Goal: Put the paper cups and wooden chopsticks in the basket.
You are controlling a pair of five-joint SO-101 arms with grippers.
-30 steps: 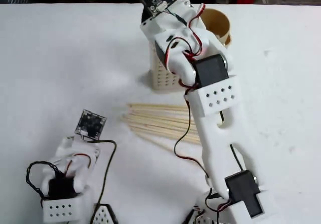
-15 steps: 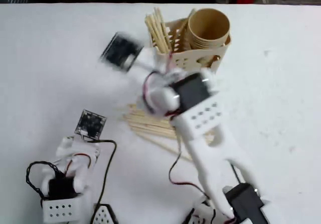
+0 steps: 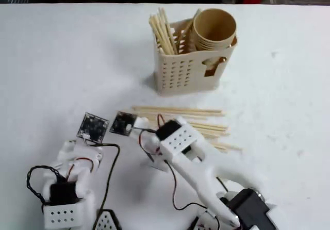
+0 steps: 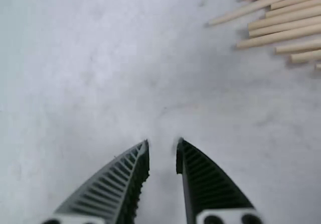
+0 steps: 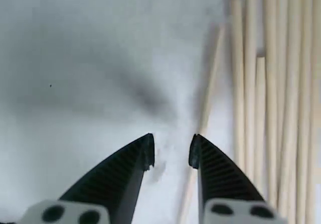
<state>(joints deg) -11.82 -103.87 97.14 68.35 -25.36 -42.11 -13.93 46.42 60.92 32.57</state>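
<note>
The table [image 3: 289,85] offers open surface on both sides of the basket [image 3: 185,75], which stands upright near the far edge. Done: the paper cups [image 3: 214,29] sit stacked inside it, with a bundle of chopsticks [image 3: 162,31] upright beside them. Left to do: loose wooden chopsticks [image 3: 214,128] lie flat just in front of the basket. My right gripper [image 5: 171,153] is at the pile's end, slightly parted and empty. My left gripper [image 4: 162,156] sits apart from the pile, likewise parted and empty.

Prob. robotics lab: white table [image 3: 56,54], bare-wired arms [image 3: 206,173].
</note>
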